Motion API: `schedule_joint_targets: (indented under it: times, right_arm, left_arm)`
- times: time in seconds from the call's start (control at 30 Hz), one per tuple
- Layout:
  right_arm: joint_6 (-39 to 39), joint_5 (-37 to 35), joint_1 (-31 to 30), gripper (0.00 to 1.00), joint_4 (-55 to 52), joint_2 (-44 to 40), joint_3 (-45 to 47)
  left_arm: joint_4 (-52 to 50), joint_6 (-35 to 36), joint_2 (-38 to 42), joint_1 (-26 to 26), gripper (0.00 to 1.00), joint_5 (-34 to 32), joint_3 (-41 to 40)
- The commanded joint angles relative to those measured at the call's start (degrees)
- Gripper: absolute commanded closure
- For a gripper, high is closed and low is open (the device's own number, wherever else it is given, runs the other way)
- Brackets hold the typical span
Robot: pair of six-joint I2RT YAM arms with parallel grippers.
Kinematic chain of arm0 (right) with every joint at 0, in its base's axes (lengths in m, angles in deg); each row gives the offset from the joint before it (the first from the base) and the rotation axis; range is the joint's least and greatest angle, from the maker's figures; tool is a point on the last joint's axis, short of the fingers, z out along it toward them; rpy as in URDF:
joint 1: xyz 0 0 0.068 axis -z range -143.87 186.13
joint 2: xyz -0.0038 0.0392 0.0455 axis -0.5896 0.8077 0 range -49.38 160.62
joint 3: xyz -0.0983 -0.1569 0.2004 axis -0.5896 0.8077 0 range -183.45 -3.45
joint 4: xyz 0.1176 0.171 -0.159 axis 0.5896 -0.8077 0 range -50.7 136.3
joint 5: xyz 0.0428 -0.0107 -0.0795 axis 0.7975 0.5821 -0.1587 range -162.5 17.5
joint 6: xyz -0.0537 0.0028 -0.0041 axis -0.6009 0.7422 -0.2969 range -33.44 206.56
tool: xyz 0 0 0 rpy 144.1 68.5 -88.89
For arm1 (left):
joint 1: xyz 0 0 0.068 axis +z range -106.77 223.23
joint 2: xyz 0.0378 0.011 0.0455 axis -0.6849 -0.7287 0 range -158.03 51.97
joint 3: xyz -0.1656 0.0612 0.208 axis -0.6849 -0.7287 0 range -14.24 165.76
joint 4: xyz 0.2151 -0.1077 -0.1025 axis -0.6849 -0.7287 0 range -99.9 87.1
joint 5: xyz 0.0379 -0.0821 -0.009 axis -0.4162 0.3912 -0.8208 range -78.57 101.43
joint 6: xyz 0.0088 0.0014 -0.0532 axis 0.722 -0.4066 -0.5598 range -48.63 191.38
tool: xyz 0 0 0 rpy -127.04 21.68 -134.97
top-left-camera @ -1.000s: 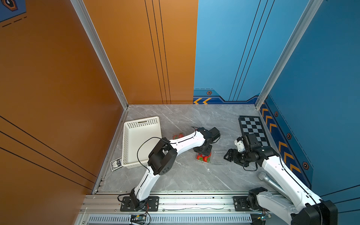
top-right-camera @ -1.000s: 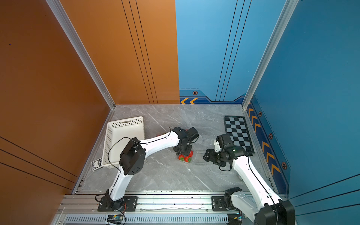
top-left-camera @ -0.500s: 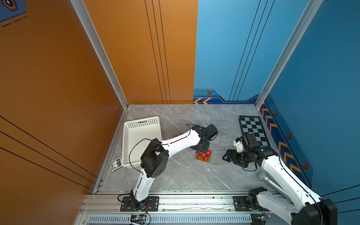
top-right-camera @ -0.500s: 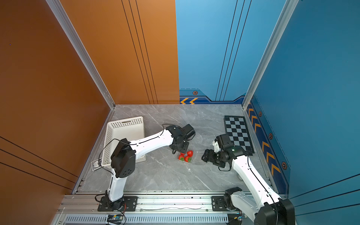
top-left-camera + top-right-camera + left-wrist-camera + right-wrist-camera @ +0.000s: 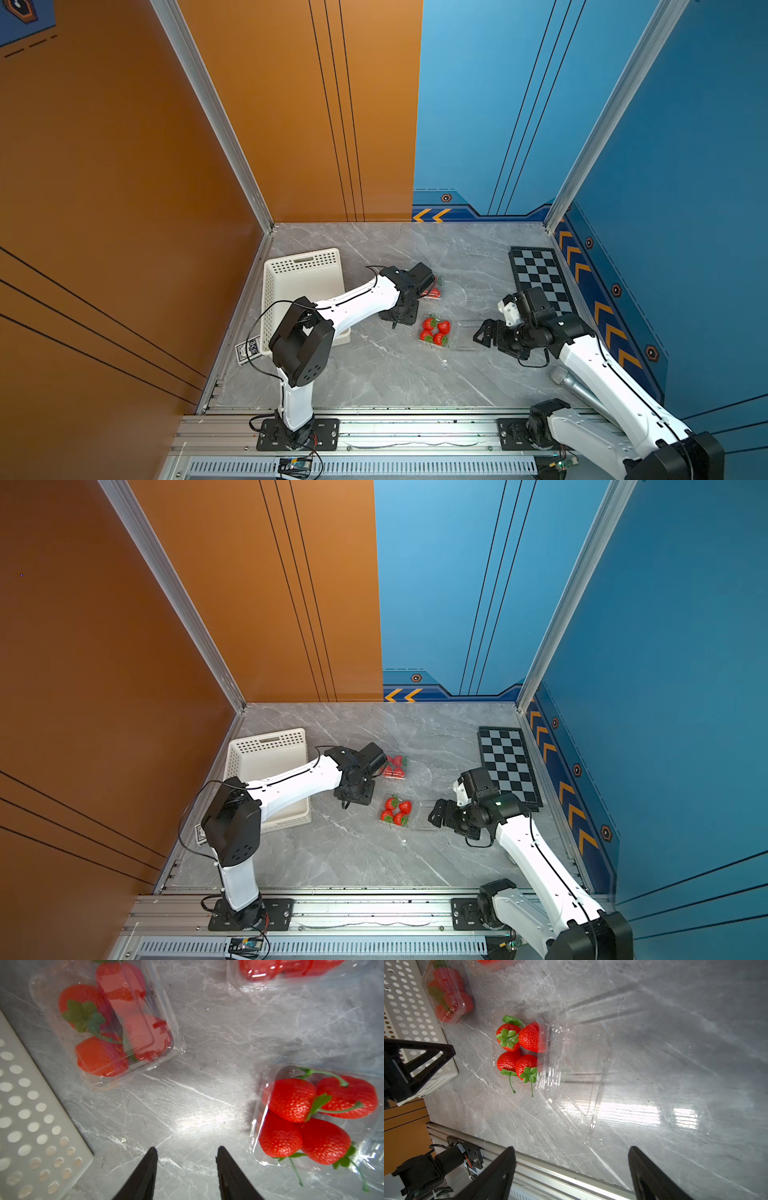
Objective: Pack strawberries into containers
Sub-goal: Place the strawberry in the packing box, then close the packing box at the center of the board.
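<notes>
Clear box (image 5: 467, 336), lid barely visible, holds four strawberries (image 5: 434, 331) right of centre in a top view; the left arm (image 5: 357, 301) half hides another box (image 5: 439, 286); left gripper (image 5: 187, 1149) part-open, right gripper (image 5: 571, 1149) wide, both empty.

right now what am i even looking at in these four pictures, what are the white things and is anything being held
The white things are two robot arms, left and right, standing at the edge of a grey marble table. Two pictures look down from overhead. The other two come from cameras on the arms' wrists, so the black prongs at their edges are each arm's claw.

On the table lie a white perforated basket, a checkerboard, two closed, filled clamshell boxes, and an open clamshell box holding four strawberries, its lid lying flat beside it.

The left claw and right claw are both open and hold nothing.
</notes>
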Motion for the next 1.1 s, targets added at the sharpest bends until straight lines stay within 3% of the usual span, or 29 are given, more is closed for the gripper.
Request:
schedule_joint_targets:
  times: [0.0, 0.57, 1.07]
  right_arm:
    - [1.1, -0.8, -0.4, 0.13, -0.9, 0.8, 1.8]
    - [3.3, 0.8, -1.2, 0.11, 3.5, 3.7, 2.3]
    - [5.1, 3.5, -2.4, 0.10, 9.5, 8.2, 2.5]
  left_arm:
    - [2.2, -0.9, 1.8, 0.1, 0.51, 1.4, -0.9]
    - [13.0, -2.5, 3.9, 2.5, 0.49, 9.0, -8.1]
    - [17.4, -3.1, 3.8, 4.0, 0.49, 10.6, -11.9]
